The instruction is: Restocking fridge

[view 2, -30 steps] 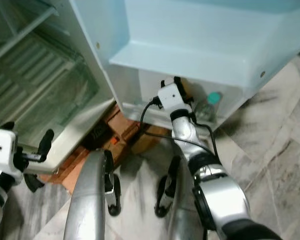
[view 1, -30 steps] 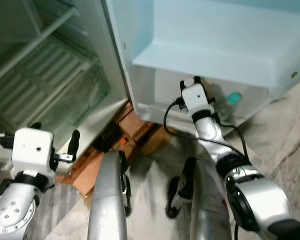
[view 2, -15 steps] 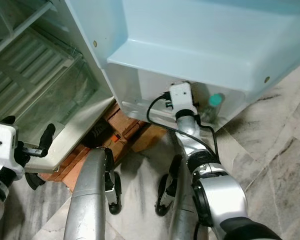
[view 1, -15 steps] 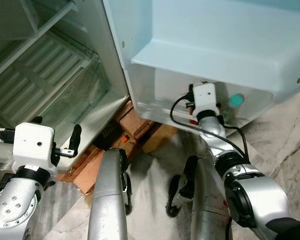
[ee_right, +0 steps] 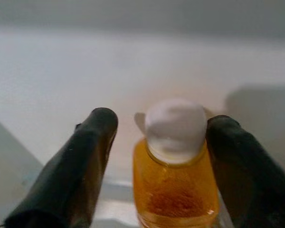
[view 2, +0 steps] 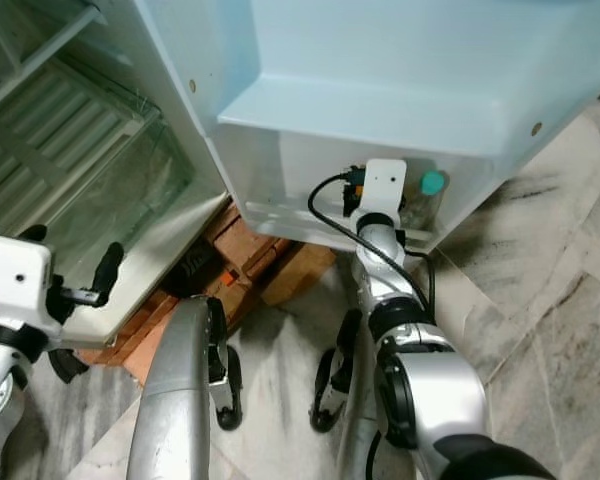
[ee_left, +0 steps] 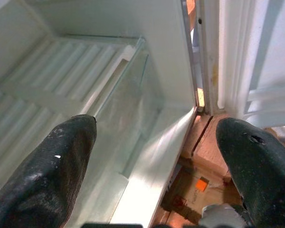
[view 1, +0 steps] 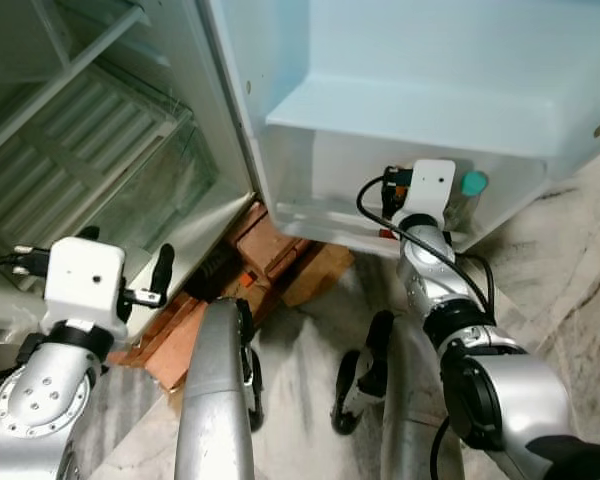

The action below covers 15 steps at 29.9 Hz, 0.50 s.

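A small bottle of orange liquid with a white cap stands upright in the lowest shelf of the fridge door. My right gripper reaches into that shelf and is open. Its fingers flank the bottle, with a gap on one side and the other finger close against the cap. Its white wrist block sits just left of a teal-capped bottle in the same shelf. My left gripper is open and holds nothing, low before the fridge's bottom compartment.
Reddish bricks and wooden blocks prop up the fridge's base. A glass shelf edge and ribbed drawer cover lie inside the cabinet. My own legs stand on the marble floor below the door.
My right wrist has moved to the right along the door shelf, closer to the teal-capped bottle. The left arm has shifted slightly right.
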Tool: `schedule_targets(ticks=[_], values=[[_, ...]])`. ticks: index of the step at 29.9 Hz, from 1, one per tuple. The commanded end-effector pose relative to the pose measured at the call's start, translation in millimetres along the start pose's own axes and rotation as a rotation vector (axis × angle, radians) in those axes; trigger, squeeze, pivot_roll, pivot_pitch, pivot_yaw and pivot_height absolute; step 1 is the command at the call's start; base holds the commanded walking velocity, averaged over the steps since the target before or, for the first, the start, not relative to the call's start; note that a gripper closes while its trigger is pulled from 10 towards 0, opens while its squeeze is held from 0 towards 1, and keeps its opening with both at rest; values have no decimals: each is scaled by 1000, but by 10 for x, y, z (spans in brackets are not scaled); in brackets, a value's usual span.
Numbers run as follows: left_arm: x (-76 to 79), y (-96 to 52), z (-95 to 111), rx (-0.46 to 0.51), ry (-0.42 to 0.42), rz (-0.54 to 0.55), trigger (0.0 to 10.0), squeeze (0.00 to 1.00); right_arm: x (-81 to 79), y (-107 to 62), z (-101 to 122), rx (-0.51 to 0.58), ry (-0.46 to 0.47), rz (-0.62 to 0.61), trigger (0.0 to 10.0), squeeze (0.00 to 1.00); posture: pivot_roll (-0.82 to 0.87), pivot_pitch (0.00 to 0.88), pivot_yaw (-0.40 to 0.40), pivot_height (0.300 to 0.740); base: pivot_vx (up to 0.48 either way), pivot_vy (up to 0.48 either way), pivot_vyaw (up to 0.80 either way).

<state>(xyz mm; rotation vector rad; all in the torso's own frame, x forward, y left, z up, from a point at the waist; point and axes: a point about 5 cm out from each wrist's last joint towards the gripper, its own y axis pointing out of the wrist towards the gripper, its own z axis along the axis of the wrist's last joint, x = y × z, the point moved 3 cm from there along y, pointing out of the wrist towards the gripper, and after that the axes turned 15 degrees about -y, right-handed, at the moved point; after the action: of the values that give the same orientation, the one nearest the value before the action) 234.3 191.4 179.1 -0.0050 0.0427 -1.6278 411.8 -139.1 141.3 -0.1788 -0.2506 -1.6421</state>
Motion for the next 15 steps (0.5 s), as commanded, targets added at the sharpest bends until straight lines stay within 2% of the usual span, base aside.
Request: schedule_targets(ticks=[1,2,8,13,14,15], values=[[-5,0,-56,-14,1,9,10000,0,-68,-39,-41,-13,0,34,10000,1000,326,289,27,571,0,0,0],[19,24,-68,-10,-7,4,10000,0,-97,-50,22,16,-3,60,10000,1000,312,276,26,571,0,0,0],[76,86,-162,-14,-45,1,10000,0,-53,-130,38,39,-59,66,10000,1000,270,217,17,571,0,0,0],[152,150,-212,3,-71,-11,10000,0,61,-320,1,49,-97,28,10000,1000,245,165,0,571,0,0,0],[172,180,-215,16,-83,-11,10000,0,83,-414,-17,47,-103,14,10000,1000,234,146,-8,571,0,0,0],[172,180,-215,16,-83,-11,10000,0,83,-414,-17,47,-103,14,10000,1000,234,146,-8,571,0,0,0]])
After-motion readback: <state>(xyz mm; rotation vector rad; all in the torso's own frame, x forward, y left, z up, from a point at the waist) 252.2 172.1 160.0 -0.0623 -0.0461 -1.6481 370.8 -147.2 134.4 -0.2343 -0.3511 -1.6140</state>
